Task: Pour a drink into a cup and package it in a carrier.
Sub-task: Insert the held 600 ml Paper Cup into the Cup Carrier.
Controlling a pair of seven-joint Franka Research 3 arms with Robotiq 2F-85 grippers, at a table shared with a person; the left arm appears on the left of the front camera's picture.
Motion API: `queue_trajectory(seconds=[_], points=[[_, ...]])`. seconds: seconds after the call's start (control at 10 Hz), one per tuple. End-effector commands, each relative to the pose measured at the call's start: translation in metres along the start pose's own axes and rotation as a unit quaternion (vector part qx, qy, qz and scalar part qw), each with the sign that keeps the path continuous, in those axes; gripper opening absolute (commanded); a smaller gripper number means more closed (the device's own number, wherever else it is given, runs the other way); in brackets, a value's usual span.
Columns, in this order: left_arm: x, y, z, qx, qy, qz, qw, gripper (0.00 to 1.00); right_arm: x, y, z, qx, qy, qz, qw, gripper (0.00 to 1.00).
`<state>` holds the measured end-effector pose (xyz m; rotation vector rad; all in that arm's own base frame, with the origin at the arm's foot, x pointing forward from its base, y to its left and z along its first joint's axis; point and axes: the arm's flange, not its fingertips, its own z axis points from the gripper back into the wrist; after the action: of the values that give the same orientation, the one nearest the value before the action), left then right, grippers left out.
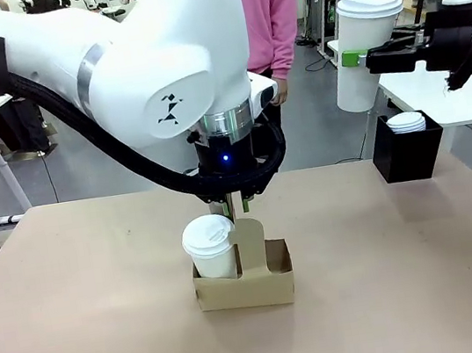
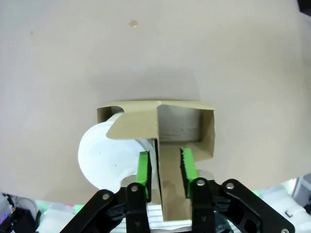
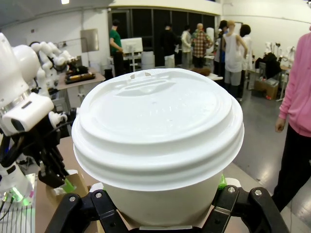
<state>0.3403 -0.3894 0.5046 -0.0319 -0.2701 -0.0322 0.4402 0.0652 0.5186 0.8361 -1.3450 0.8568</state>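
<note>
Now right gripper (image 1: 358, 59) clamps one cup (image 1: 368, 32), one carrier (image 1: 244, 289) holds second cup (image 1: 209, 243); left gripper (image 2: 165, 158) slightly parted.

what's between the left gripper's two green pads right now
The upright handle of the cardboard carrier stands between the pads, as the left wrist view shows; the lidded cup sits beside it in the carrier.
</note>
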Motion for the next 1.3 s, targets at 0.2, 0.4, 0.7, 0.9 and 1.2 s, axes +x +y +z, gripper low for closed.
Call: queue_trajectory(seconds=[0.2, 0.4, 0.7, 0.9, 1.2], points=[[-0.010, 0.040, 0.057, -0.023, 0.018, -0.068, 0.997, 0.93, -0.012, -0.023, -0.046, 0.179, 0.026, -0.011, 0.983, 0.80], [-0.016, 0.077, 0.087, -0.040, 0.011, -0.143, 0.989, 1.00, -0.028, -0.014, -0.071, 0.232, 0.048, 0.007, 0.971, 0.80], [-0.024, 0.166, 0.102, -0.077, -0.009, -0.321, 0.944, 1.00, -0.060, 0.002, -0.098, 0.323, 0.041, 0.057, 0.944, 0.80], [-0.022, 0.208, 0.090, -0.076, -0.029, -0.368, 0.926, 1.00, -0.081, 0.010, -0.114, 0.369, 0.034, 0.064, 0.927, 0.80], [-0.018, 0.213, 0.092, -0.065, -0.020, -0.360, 0.930, 1.00, -0.079, 0.016, -0.108, 0.345, 0.046, 0.052, 0.936, 0.80]])
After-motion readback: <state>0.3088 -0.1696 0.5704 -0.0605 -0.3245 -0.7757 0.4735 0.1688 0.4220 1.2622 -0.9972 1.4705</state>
